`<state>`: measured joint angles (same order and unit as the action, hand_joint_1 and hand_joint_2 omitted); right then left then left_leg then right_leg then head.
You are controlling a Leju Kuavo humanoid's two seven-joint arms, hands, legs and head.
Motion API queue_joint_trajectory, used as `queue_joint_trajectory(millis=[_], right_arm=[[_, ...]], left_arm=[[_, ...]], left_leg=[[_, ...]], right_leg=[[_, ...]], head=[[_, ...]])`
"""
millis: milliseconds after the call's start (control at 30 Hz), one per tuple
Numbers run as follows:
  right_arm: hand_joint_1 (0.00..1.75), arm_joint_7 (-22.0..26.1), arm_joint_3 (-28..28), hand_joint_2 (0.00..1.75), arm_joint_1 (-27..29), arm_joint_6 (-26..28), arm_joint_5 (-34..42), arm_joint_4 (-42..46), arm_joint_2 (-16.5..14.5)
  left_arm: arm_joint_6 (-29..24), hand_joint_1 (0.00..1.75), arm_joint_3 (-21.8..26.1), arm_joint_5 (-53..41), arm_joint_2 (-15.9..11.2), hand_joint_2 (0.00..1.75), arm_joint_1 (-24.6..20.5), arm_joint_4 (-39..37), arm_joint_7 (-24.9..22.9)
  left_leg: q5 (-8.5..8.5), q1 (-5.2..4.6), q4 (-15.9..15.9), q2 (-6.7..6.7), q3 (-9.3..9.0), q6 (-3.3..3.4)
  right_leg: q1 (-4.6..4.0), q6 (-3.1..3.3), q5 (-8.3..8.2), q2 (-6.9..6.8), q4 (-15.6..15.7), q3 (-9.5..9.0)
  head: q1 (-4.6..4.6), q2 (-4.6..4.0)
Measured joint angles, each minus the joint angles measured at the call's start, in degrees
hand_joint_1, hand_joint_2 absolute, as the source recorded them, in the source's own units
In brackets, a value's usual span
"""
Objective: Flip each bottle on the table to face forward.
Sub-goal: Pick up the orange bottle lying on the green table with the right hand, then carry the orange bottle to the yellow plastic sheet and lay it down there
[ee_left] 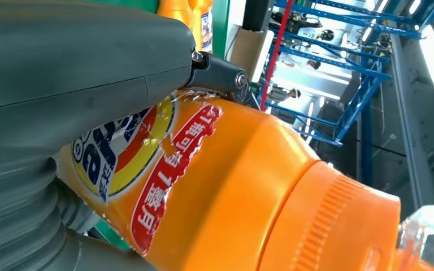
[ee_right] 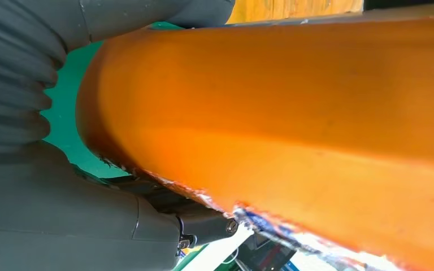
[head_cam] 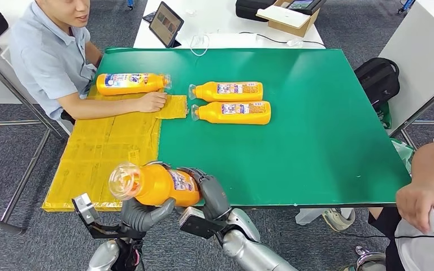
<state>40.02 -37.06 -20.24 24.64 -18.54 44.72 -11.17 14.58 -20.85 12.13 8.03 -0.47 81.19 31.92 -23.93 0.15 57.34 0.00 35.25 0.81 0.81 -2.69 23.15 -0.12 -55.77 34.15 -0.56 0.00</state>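
An orange bottle [head_cam: 157, 184] with a clear cap is lifted off the table near its front edge, cap pointing left. My left hand [head_cam: 142, 213] grips it from below and my right hand [head_cam: 210, 192] holds its base end. The left wrist view shows the bottle [ee_left: 231, 186] close up with its label and ribbed orange neck, my left hand [ee_left: 62, 84] wrapped round it. In the right wrist view the bottle's plain orange body [ee_right: 294, 124] lies against my right hand [ee_right: 62, 214]. Two more orange bottles [head_cam: 229, 91] [head_cam: 233, 112] lie side by side mid-table. Another bottle [head_cam: 130, 83] lies at the back left.
A green table [head_cam: 305, 147] carries a yellow mat [head_cam: 107, 152] on its left part. A person at the left rests a hand [head_cam: 152, 101] on the mat. Another person's hand [head_cam: 421, 200] is at the right front corner. A black bag [head_cam: 377, 76] sits beyond the right edge.
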Motion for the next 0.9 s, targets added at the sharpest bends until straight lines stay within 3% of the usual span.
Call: queue_joint_trajectory(millis=[233, 267, 333, 367, 400, 467, 700, 900], right_arm=[[1.75, -0.1, -1.2, 1.75, -0.6, 0.7, 0.2, -1.1, 0.0], [1.39, -0.2, -1.4, 1.75, -0.7, 0.9, 0.2, -1.2, 0.0], [0.52, -0.3, -1.8, 1.75, -0.9, 1.1, 0.5, -1.2, 0.0], [0.08, -0.4, -2.0, 1.31, -1.0, 1.2, 0.6, -1.2, 0.0], [0.00, -0.4, -2.2, 0.87, -1.1, 1.3, 0.6, -1.2, 0.0], [0.00, -0.4, -2.8, 0.00, -1.2, 2.7, 0.6, -0.7, -0.1], [0.00, -0.3, -9.2, 0.00, -1.4, 14.2, 0.7, 7.0, 1.9], [0.00, -0.1, -7.1, 0.00, 0.0, 15.3, -5.3, 12.9, 3.1]], left_arm=[[-3.2, 1.75, -0.5, -4.1, 0.0, 1.75, -0.2, -0.4, 0.1], [-4.0, 1.75, -0.7, -5.2, 0.0, 1.75, -0.3, -0.5, 0.2], [-5.0, 1.75, -1.1, -6.4, 0.1, 1.75, -0.6, -0.6, 0.3], [-5.2, 1.75, -1.3, -6.6, 0.1, 1.75, -0.7, -0.7, 0.4], [-5.3, 1.75, -1.4, -6.6, 0.1, 1.75, -0.8, -0.8, 0.4], [-5.5, 1.75, -1.5, -5.8, 0.1, 1.75, -1.0, -1.0, 0.2], [-10.3, 1.75, 0.1, -3.2, 0.2, 1.75, -5.2, -3.1, -1.1], [-15.3, 1.75, 4.2, -2.2, -0.2, 1.75, -10.5, -6.2, -1.8]], left_leg=[[0.00, 0.00, 0.0, 0.00, 0.00, 0.00], [0.00, 0.00, 0.0, 0.00, 0.00, 0.00], [0.00, 0.00, 0.0, 0.00, 0.00, 0.00], [0.00, 0.00, 0.0, 0.00, 0.00, 0.00], [0.00, 0.00, 0.0, 0.00, 0.00, 0.00], [0.00, 0.00, 0.0, 0.00, 0.00, 0.00], [0.02, 0.00, 0.0, 0.00, -0.01, 0.00], [0.05, 0.00, 0.0, 0.02, -0.04, 0.00]], right_leg=[[0.00, 0.00, 0.00, 0.00, 0.0, 0.00], [0.00, 0.00, 0.00, 0.00, 0.0, 0.00], [0.00, 0.00, 0.00, 0.00, 0.0, 0.00], [0.00, 0.00, 0.00, 0.00, 0.0, 0.00], [0.00, 0.00, 0.00, 0.00, 0.0, 0.00], [0.00, 0.00, 0.00, 0.00, 0.0, 0.01], [0.00, 0.00, -0.01, 0.00, 0.0, 0.01], [-0.01, 0.00, -0.04, 0.00, 0.0, 0.01]], head=[[0.00, 0.00], [0.00, 0.00], [-0.01, 0.00], [-0.01, 0.00], [0.00, 0.00], [0.00, 0.00], [0.00, 0.00], [-0.01, 0.00]])
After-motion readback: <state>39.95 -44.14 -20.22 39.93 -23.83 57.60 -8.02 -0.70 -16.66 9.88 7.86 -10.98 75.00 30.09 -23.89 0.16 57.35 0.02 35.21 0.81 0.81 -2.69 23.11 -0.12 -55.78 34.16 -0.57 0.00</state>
